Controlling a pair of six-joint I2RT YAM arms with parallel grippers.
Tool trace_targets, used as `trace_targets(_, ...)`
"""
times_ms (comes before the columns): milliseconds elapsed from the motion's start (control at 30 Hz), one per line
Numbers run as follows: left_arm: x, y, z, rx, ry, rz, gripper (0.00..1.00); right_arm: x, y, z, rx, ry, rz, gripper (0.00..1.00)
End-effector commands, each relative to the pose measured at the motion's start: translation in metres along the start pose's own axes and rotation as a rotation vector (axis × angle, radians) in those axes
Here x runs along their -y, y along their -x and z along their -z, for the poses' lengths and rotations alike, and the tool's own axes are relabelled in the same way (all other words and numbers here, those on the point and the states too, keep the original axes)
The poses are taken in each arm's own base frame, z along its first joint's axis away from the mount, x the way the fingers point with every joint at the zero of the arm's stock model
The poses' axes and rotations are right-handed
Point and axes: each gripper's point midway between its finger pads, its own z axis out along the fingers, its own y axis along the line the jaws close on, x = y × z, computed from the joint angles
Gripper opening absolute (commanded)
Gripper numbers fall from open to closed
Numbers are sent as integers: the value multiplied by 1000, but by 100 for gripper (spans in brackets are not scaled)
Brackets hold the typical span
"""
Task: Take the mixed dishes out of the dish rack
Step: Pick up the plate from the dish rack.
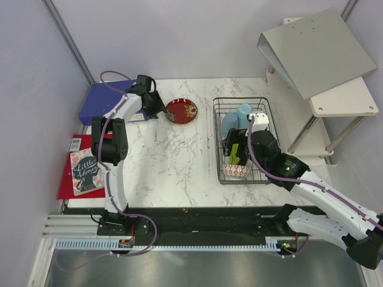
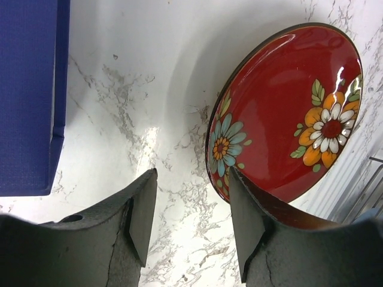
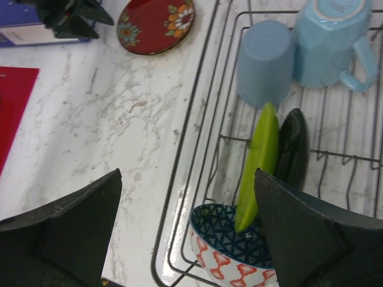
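Observation:
The black wire dish rack (image 1: 263, 143) stands right of centre; its rim also shows in the right wrist view (image 3: 197, 119). It holds two light blue cups (image 3: 265, 60) (image 3: 326, 36), an upright lime green plate (image 3: 260, 155), a black plate (image 3: 293, 149) behind it, and a bowl (image 3: 230, 254) with a red-and-white outside and blue pattern inside. My right gripper (image 3: 188, 191) is open above the rack's left side (image 1: 235, 146). A red flowered plate (image 2: 287, 107) lies flat on the table (image 1: 181, 110). My left gripper (image 2: 191, 209) is open and empty, its right finger (image 2: 242, 209) at the plate's edge.
A blue ring binder (image 2: 30, 89) lies at the back left (image 1: 105, 101). A red mat with a booklet (image 1: 84, 170) lies at the left edge. A white shelf unit with a grey binder (image 1: 317, 51) stands right of the rack.

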Motion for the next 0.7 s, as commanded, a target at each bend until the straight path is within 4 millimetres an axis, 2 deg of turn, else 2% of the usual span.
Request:
trace_targets(0, 18, 19, 46, 85, -41, -17, 60, 42, 15, 3, 47, -250, 68, 98)
trace_targets(33, 23, 19, 56, 97, -58, -17, 61, 50, 21, 0, 41, -321, 97, 98)
trace_targets(67, 35, 27, 84, 146, -99, -18, 61, 60, 22, 0, 34, -391, 124, 98)
trace_targets(100, 35, 21, 92, 148, -105, -19, 63, 76, 29, 5, 45, -504, 146, 98)
trace_targets(167, 42, 9, 111, 171, -119, -29, 64, 82, 19, -5, 6, -554, 184, 95)
trace_targets(200, 48, 10, 135, 216, -137, -29, 72, 84, 15, -9, -7, -566, 175, 93)
trace_targets(233, 55, 3, 147, 238, -142, -40, 78, 87, 7, -15, -34, -585, 182, 90)
trace_targets(267, 54, -8, 149, 235, -140, -43, 84, 89, 3, -17, -45, -596, 174, 86)
trace_targets(300, 61, -11, 168, 263, -168, -52, 99, 92, -2, -21, -60, -605, 163, 84)
trace_targets(400, 66, -36, 177, 269, -195, -65, 99, 93, -7, -23, -62, -610, 139, 75)
trace_targets(433, 73, -44, 189, 276, -236, -77, 99, 92, -6, -22, -53, -602, 117, 73)
trace_targets(467, 70, -53, 186, 268, -239, -78, 99, 90, -6, -22, -47, -593, 105, 70)
trace_targets(533, 82, -65, 197, 266, -300, -101, 100, 89, 0, -18, -22, -579, 81, 69)
trace_targets(667, 86, -80, 200, 260, -318, -132, 99, 93, 8, -11, 4, -597, 87, 67)
